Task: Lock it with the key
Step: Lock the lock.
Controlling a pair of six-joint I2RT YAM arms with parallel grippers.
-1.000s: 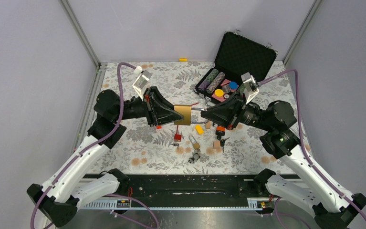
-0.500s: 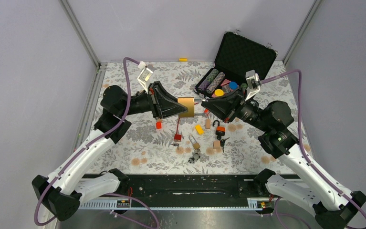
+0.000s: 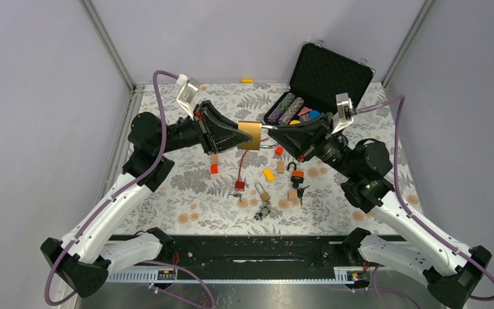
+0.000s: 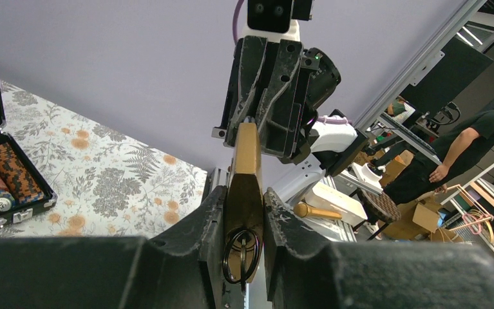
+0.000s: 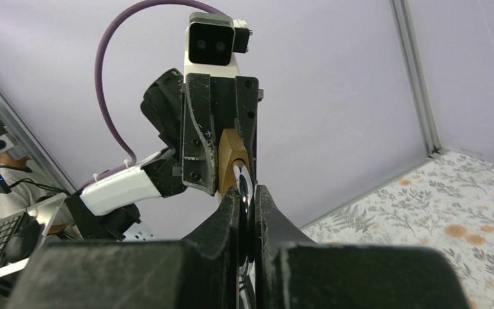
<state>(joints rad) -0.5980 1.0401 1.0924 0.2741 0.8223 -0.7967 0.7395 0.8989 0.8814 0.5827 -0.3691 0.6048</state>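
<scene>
A brass padlock (image 3: 252, 135) is held in the air between both grippers, above the floral table. My left gripper (image 3: 244, 137) is shut on its body; in the left wrist view the body (image 4: 247, 161) sits between my fingers (image 4: 213, 219), and a black key ring (image 4: 243, 252) hangs at its near end. My right gripper (image 3: 271, 132) is shut on the silver shackle (image 5: 246, 187) at the other end. The right wrist view shows the brass body (image 5: 231, 161) just beyond my fingertips. A red cord lies below the lock on the table.
An open black case (image 3: 331, 71) with poker chips (image 3: 292, 109) stands at the back right. Below the lock lie small padlocks and keys (image 3: 263, 193), a yellow block (image 3: 268, 174), a red block (image 3: 214, 168) and tan blocks (image 3: 292, 195).
Both grippers have carried the padlock up and toward the back of the table, keeping their hold. The lock now sits tilted, nearer the case.
</scene>
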